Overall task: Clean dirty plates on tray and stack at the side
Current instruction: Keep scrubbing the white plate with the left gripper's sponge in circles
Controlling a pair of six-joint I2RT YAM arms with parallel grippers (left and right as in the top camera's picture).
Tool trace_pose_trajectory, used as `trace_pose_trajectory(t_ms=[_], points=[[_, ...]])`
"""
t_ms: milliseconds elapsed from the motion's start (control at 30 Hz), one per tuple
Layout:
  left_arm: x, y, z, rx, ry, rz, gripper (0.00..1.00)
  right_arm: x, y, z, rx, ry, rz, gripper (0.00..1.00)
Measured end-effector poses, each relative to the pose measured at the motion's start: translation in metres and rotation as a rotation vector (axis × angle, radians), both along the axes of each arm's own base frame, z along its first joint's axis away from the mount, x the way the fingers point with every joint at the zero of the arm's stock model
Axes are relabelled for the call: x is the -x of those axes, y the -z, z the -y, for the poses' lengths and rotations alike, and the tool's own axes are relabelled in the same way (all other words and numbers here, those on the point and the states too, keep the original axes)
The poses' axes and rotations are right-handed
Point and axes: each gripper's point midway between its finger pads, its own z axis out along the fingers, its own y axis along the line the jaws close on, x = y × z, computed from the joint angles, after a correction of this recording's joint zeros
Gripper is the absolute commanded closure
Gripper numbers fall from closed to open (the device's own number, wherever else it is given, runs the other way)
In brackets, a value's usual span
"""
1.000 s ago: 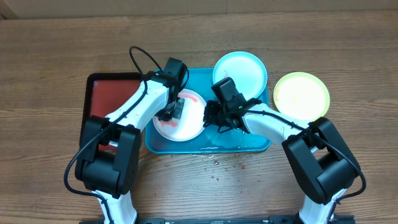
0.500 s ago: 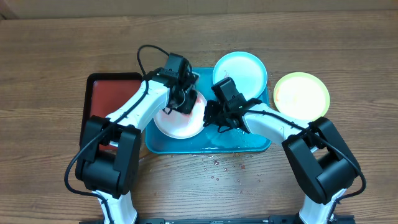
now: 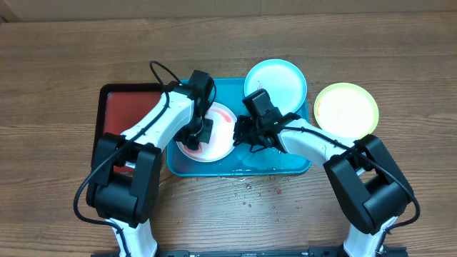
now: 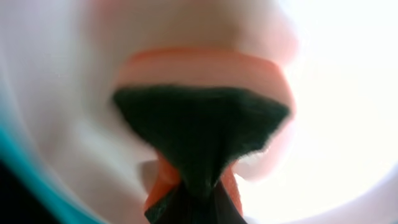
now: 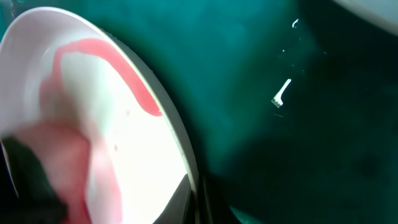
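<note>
Three plates, two trays; left claw clenches sponge, right claw pinches white plate.

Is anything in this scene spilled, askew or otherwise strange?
Water drops lie spilled on the wooden table just in front of the turquoise tray. The pale blue plate lies across the tray's far rim, half in, half out. The white plate bears a red smear.
</note>
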Motion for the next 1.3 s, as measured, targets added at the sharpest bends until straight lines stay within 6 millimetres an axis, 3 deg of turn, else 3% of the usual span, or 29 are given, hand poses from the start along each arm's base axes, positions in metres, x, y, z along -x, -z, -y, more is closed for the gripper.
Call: trace_pose_trajectory(t_ms=[67,167,367,467,567,733,867,967,1133,1300], points=[[0.013,-0.002,0.013,0.088,0.070,-0.062,0.96,0.000,0.000,0.000,0.000,-0.001,0.000,0.96],[0.013,-0.004,0.031,0.196,0.151,-0.059,0.96,0.000,0.000,0.000,0.001,0.000,0.000,0.96],[-0.040,-0.008,0.055,0.285,0.195,0.167,0.96,-0.001,0.000,0.000,0.001,0.005,0.001,0.96],[-0.067,-0.010,0.045,0.207,0.130,0.275,0.96,-0.001,0.000,0.000,0.001,0.005,0.001,0.96],[-0.075,-0.009,0.020,0.065,0.017,0.315,0.96,0.000,0.000,0.000,0.001,0.005,0.000,0.96],[-0.056,-0.007,-0.024,-0.155,-0.168,0.269,0.95,0.000,0.000,0.000,-0.001,0.003,-0.001,0.96],[-0.038,-0.005,-0.030,-0.186,-0.196,0.198,0.96,0.000,0.000,0.000,-0.001,0.002,-0.001,0.96],[-0.020,-0.001,-0.015,-0.097,-0.104,0.098,0.96,0.000,0.000,0.000,-0.001,0.000,0.000,0.96],[0.005,-0.003,0.030,0.179,0.120,-0.028,0.96,0.000,0.000,0.000,0.000,0.001,0.000,0.96],[-0.023,-0.008,0.058,0.317,0.250,0.104,0.96,-0.001,0.000,0.000,-0.001,0.002,0.003,0.96]])
